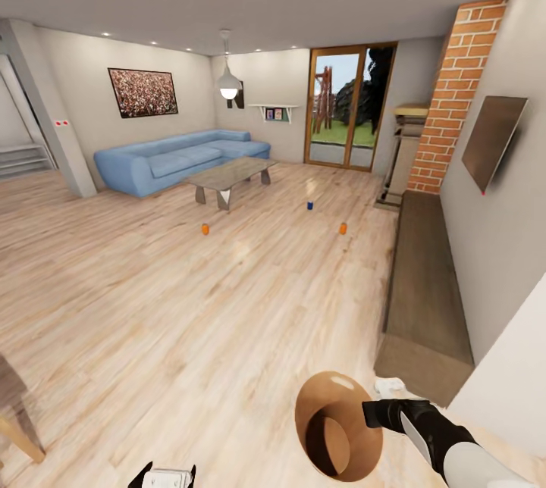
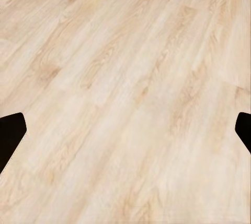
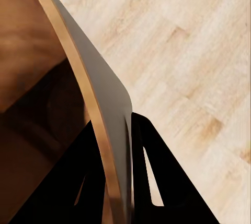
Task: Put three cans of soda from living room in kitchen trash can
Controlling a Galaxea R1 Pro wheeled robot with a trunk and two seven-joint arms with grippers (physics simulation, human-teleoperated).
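Head view: three soda cans stand on the far floor, orange (image 1: pixel 205 229), blue (image 1: pixel 309 205), orange (image 1: pixel 343 228); none is binned yet. The trash can (image 1: pixel 334 427) hangs near, right.

Left wrist: left claw (image 2: pixel 125 130) apart, over bare floor (image 2: pixel 125 51).

Right wrist: right claw (image 3: pixel 117 177) clamped on the trash can's rim.

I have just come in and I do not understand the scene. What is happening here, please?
A two-armed robot stands in a living room. Its right gripper is shut on the rim of the trash can, one finger inside and one outside. Three soda cans stand on the wooden floor ahead: an orange can, a blue can and a second orange can. None is in the pail yet. The left gripper is open and holds nothing.
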